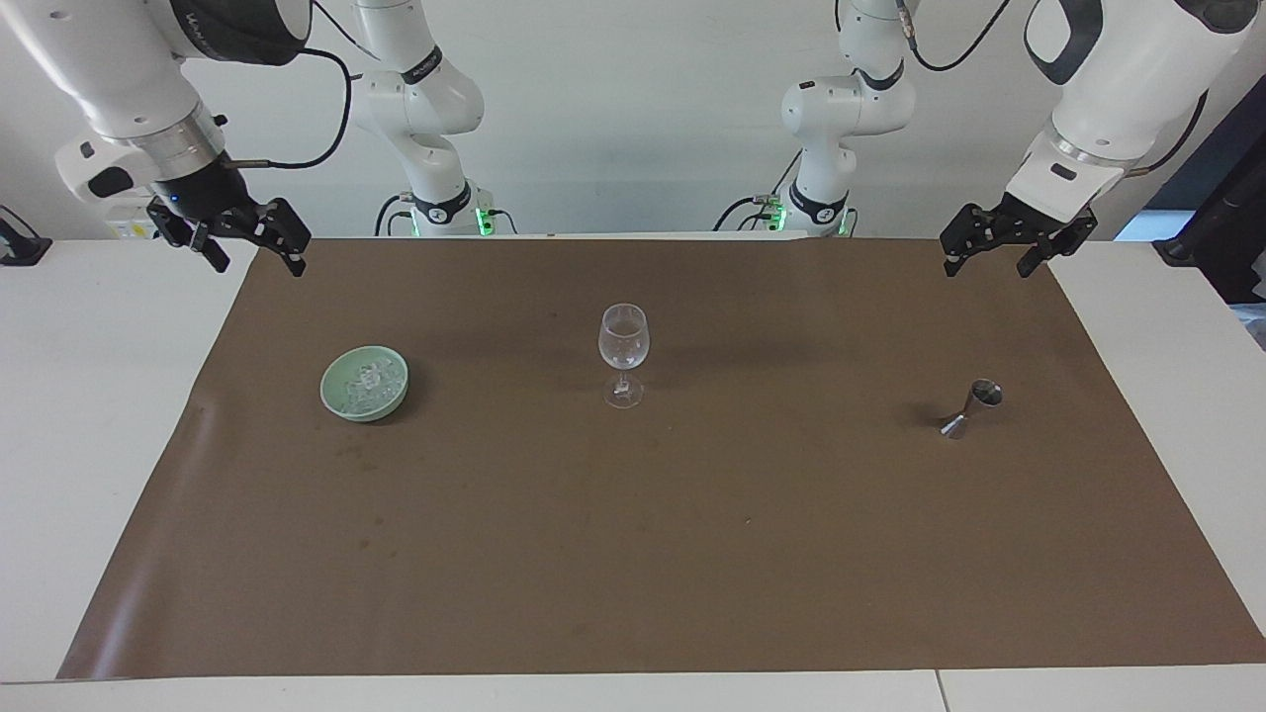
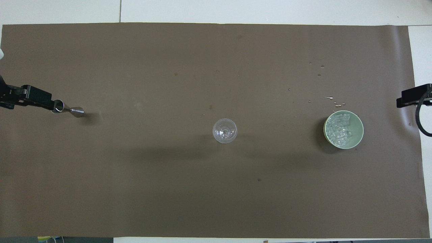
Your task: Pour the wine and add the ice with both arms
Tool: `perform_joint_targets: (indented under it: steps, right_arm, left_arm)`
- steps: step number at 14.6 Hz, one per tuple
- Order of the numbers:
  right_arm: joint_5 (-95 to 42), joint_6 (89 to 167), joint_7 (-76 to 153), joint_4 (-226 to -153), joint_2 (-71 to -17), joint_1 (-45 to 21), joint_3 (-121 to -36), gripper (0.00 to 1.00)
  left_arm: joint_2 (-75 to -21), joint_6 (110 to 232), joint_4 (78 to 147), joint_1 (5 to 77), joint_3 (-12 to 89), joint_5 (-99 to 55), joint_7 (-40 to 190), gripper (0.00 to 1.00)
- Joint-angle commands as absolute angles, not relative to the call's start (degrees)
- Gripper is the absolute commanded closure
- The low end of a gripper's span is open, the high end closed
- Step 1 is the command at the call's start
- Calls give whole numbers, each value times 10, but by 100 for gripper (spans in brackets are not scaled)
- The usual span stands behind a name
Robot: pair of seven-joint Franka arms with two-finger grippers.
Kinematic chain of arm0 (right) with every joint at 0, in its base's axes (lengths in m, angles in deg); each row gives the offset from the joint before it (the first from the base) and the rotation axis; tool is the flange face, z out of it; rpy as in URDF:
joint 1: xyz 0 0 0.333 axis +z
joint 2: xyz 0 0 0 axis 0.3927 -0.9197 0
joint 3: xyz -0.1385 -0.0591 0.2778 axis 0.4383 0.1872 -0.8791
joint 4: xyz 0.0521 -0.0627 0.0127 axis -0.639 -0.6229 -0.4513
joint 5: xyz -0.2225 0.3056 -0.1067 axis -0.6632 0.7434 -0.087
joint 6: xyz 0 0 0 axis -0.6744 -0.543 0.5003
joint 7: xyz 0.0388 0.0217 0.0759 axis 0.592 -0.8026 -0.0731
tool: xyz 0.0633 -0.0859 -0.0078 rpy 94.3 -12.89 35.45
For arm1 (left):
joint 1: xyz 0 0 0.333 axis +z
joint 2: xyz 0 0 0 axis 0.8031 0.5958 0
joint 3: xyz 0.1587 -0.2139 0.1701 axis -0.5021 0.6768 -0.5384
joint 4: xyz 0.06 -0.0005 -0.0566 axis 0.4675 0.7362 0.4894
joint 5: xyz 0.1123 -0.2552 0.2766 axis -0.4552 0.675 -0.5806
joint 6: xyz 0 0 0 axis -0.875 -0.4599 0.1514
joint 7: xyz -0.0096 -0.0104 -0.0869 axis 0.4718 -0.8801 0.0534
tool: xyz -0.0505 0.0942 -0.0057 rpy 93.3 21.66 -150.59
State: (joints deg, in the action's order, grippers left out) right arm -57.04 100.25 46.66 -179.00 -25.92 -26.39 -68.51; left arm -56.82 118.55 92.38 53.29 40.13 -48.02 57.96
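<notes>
Stemmed glass between bowl, jigger

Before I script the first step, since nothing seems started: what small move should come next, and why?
Probably lower the left gripper toward the jigger. It hangs open over the mat's edge at that end, and the jigger stands untouched on the mat. The glass looks empty, and the ice is all in the bowl. The right gripper waits open, holding nothing, over the edge at the bowl's end.
</notes>
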Motion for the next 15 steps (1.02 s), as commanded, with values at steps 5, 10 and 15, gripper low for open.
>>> perform_joint_targets:
  steps: [5, 10, 15]
  right_arm:
    - [-565, 1002, 471, -1798, -252, -266, -691, 0]
    - [-565, 997, 472, -1797, -252, -265, -691, 0]
    - [-565, 997, 473, -1797, -252, -273, -691, 0]
  left_arm:
    - [-575, 1187, 933, 536, 402, -471, 557, 0]
    - [-575, 1187, 933, 535, 402, -471, 559, 0]
    - [-574, 1180, 932, 531, 402, -470, 589, 0]
